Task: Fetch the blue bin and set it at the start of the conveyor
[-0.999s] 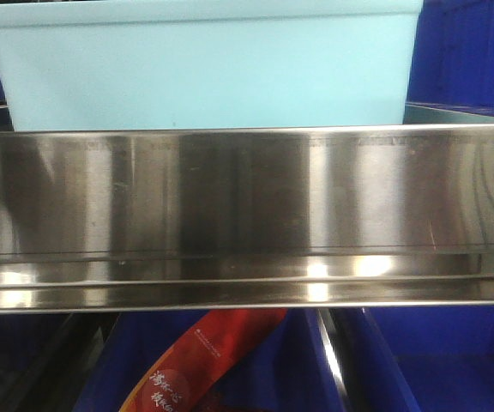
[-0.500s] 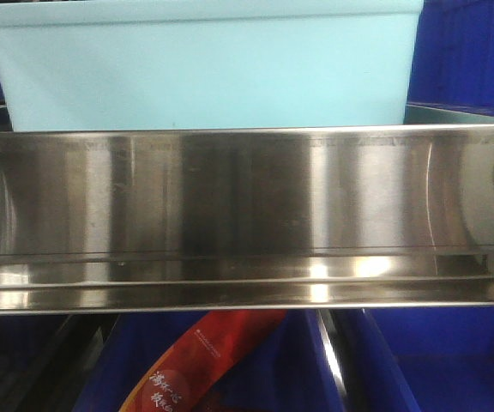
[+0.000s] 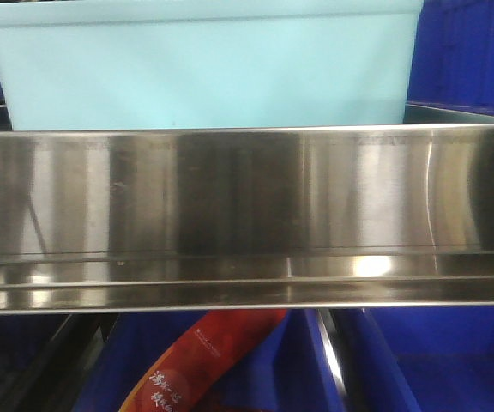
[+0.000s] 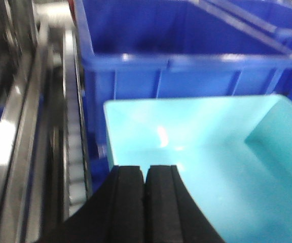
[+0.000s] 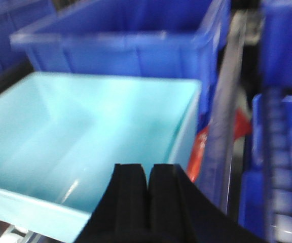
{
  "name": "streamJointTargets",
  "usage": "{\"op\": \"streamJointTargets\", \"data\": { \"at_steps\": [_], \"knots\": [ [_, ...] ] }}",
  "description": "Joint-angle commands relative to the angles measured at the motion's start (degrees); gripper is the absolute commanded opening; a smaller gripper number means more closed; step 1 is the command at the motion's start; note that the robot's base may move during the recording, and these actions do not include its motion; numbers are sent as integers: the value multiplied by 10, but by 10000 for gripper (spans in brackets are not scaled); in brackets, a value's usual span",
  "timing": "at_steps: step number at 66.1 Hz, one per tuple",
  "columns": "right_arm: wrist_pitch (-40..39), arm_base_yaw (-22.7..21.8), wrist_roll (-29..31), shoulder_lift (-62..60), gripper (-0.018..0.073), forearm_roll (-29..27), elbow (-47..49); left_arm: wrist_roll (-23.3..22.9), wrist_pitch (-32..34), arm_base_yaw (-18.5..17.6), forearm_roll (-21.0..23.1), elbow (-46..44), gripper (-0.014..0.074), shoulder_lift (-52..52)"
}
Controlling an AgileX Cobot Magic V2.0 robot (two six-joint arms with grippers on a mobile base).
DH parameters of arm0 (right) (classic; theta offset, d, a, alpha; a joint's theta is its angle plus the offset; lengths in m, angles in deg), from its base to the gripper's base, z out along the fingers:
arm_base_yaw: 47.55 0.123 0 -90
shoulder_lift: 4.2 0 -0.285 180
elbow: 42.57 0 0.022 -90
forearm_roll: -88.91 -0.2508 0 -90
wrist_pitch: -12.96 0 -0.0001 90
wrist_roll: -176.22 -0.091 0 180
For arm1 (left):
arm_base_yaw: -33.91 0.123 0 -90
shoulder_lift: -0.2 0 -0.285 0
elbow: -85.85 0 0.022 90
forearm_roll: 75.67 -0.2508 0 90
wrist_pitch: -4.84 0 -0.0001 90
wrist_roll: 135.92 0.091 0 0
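Black rubber pads of your left gripper [image 4: 145, 190] are pressed together with nothing visible between them, poised over the left end of the blue bin [image 4: 212, 152]. Your right gripper [image 5: 148, 190] is likewise closed on nothing, above the bin's right end. Finding: the fetch has not begun. The bin sits on the stainless-steel shelf [image 3: 247, 206], in front of dark blue crates [image 4: 186, 50], not yet gripped or lifted. The conveyor start is in no view. The bin appears empty: pale aqua, smooth-walled, thin-rimmed, round-cornered, no damage seen.
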Motion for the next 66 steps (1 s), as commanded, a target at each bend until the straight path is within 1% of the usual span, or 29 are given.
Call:
{"op": "streamJointTargets", "data": {
  "at_steps": [1, 4, 7, 10, 16, 19, 21, 23, 28, 35, 38, 46, 54, 59, 64, 66],
  "knots": [
    [17, 5, -6, 58, -151, 1, 45, -43, -41, -6, -29, -46, -111, 51],
    [41, 5, -21, 95, -143, 15, 77, -73, -66, -6, -49, -73, -111, 79],
    [67, 6, -39, 126, -143, 33, 109, -90, -80, -6, -61, -99, -111, 107],
    [90, 13, -64, 162, -143, 65, 140, -103, -97, -6, -77, -121, -111, 129],
    [137, 28, -145, 227, -143, 157, 200, -143, -135, -6, -110, -169, -111, 180],
    [164, 34, -183, 247, -143, 191, 226, -154, -152, -6, -113, -189, -111, 197],
    [178, 35, -199, 259, -143, 202, 244, -154, -161, -6, -114, -198, -111, 210],
    [191, 36, -210, 273, -143, 208, 259, -154, -169, -6, -114, -210, -111, 221],
    [207, 36, -213, 297, -143, 208, 285, -154, -174, -6, -114, -221, -111, 241],
    [238, 36, -214, 325, -143, 213, 313, -154, -176, -6, -114, -221, -111, 259],
    [252, 36, -223, 337, -143, 220, 323, -154, -180, -6, -114, -221, -111, 264],
    [262, 37, -230, 351, -143, 241, 339, -154, -181, -6, -114, -221, -111, 268],
    [266, 38, -230, 358, -143, 243, 348, -154, -181, -6, -114, -221, -108, 267],
    [273, 40, -230, 361, -141, 243, 348, -154, -184, -6, -114, -221, -41, 269],
    [273, 43, -230, 361, -136, 243, 348, -154, -191, -6, -114, -221, 83, 270],
    [273, 46, -230, 361, -111, 243, 348, -154, -191, -6, -114, -221, 140, 271]
  ]
}}
